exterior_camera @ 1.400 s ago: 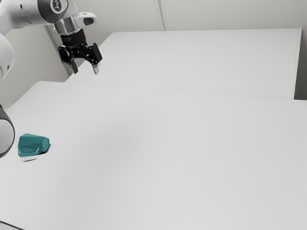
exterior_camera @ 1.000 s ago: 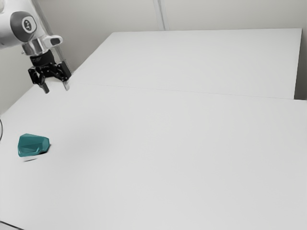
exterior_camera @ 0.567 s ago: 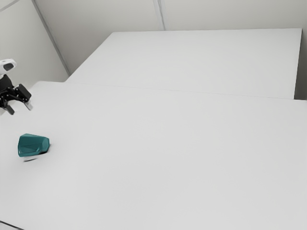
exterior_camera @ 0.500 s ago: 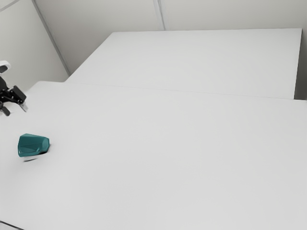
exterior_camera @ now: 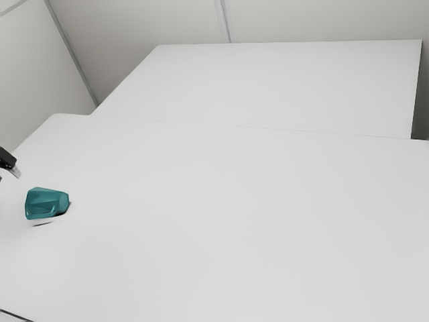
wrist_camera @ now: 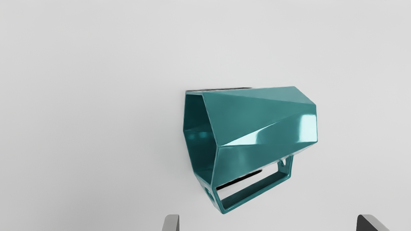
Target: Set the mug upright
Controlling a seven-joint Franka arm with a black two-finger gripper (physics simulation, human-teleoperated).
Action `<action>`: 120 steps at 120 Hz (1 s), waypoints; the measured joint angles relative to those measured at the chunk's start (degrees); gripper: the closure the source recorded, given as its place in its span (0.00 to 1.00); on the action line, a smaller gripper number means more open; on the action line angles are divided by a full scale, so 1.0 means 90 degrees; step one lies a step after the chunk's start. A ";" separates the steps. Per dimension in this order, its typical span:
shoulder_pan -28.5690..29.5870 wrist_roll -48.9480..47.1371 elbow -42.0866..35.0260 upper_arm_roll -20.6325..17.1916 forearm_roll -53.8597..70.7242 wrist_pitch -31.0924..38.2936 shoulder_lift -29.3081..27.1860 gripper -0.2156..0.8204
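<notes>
A teal faceted mug (exterior_camera: 47,203) lies on its side on the white worktop (exterior_camera: 234,228), toward the exterior view's left, nearer the camera than the worktop's far corner at that side. Its wider end is toward the exterior view's left and its narrower end toward the exterior view's right. The black two-finger gripper (exterior_camera: 8,175) is partly in sight at the exterior view's left edge, above the worktop and near the mug, without touching it. In the wrist view, the fingers (wrist_camera: 171,223) stand wide apart with nothing clamped between them. The mug is out ahead of the fingertips, its open mouth (wrist_camera: 199,138) facing sideways across the line from one finger to the other, and its body tapering toward the closed end. The angular teal handle (wrist_camera: 257,194) juts out from the mug's side toward the gripper, its corner at the mouth end being the part of the mug nearest the fingers. Thin dark streaks of shadow (wrist_camera: 239,180) lie along the mug's two long sides. Beyond the worktop, a large white panel (exterior_camera: 268,84) stands in front of a pale wall (exterior_camera: 134,27).
</notes>
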 joint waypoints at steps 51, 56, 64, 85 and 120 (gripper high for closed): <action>0.0621 0.1548 0.0382 -0.0125 -0.1452 -0.0272 0.0982 0.21; 0.0650 0.1659 0.0384 -0.0126 -0.1505 -0.0336 0.0993 0.21; 0.0699 0.1825 0.0379 -0.0127 -0.1606 -0.0437 0.1036 0.21; 0.0892 0.2212 0.0352 -0.0187 -0.1918 -0.0675 0.1231 0.21; 0.1189 0.2770 0.0463 -0.0444 -0.2357 -0.0904 0.1521 0.21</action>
